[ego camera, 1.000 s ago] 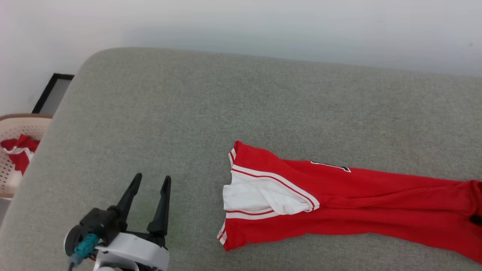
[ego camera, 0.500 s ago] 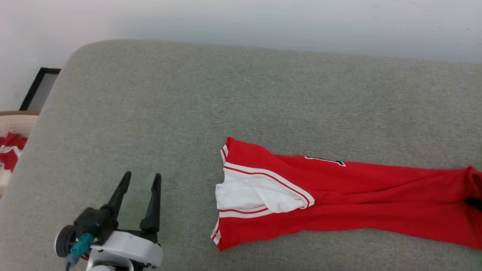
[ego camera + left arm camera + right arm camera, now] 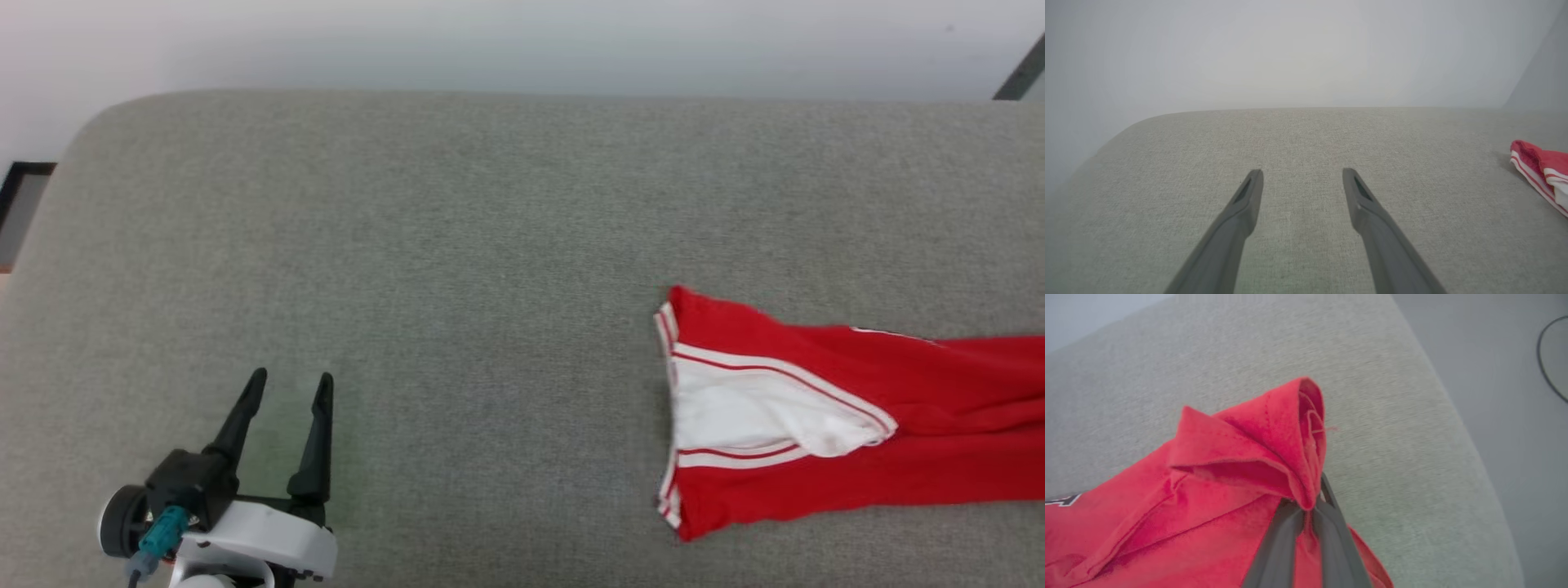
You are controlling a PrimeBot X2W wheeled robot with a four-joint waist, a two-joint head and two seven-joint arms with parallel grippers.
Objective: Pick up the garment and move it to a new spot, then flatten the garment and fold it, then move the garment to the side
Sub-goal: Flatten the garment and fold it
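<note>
Dragged rightward since a second ago, the garment [image 3: 816, 425], a red jersey-style shirt with white sleeve and striped trim, lies stretched across the right front of the grey woven cushion [image 3: 449, 245]. Its bunched red hem is pinched in the right gripper [image 3: 1310, 506], probably towing it to the new spot. Over the cushion's left front the left gripper [image 3: 291, 376] is spread and empty, well apart from the cloth.
</note>
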